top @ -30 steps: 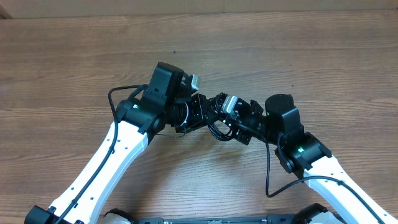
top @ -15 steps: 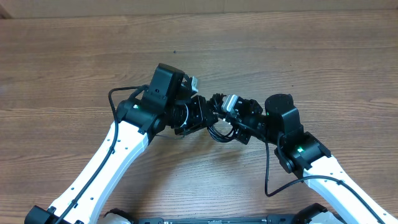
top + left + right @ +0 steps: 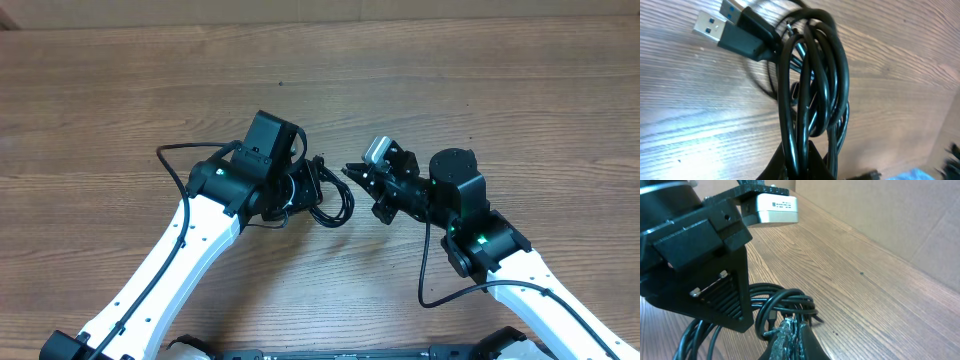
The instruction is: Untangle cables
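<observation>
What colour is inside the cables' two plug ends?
Blue, inside flat silver plug ends of thin black cables; left wrist view shows best.

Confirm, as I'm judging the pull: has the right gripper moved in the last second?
Yes. Judged against the table, the right gripper has shifted slightly toward the far edge.

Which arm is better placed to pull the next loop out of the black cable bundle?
Right, probably. The left gripper is shut on the bundle of thin black cables, anchoring it; the right gripper sits shut just beside it.
</observation>
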